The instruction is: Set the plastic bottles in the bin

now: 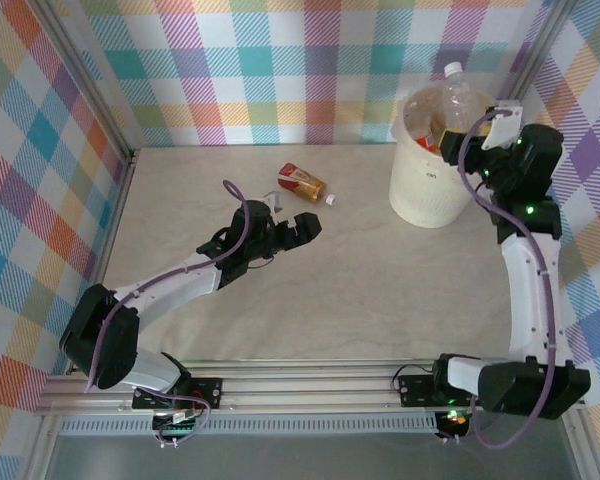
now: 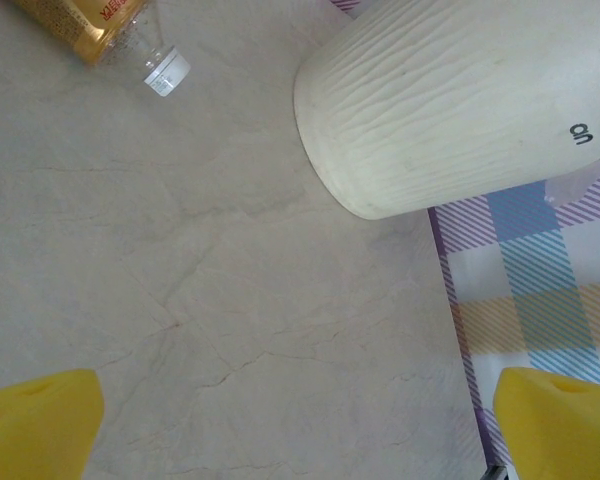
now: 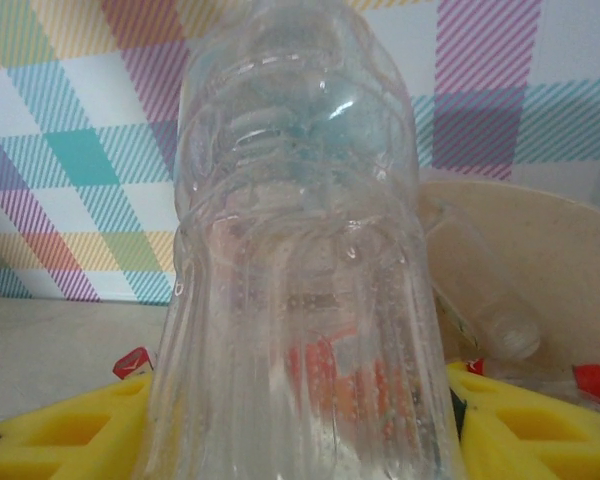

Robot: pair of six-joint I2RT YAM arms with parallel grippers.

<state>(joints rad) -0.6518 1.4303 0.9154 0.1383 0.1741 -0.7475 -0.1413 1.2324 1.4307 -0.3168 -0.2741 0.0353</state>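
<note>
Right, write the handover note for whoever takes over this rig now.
Left claw: open, empty, above the table.
Right claw: shut on a big clear bottle, cap up, over the mouth of the bin.
Done: at least one other clear bottle lies inside the bin.
Left: drop the held bottle in, then fetch the labelled bottle lying on the table to the left of the bin.
</note>
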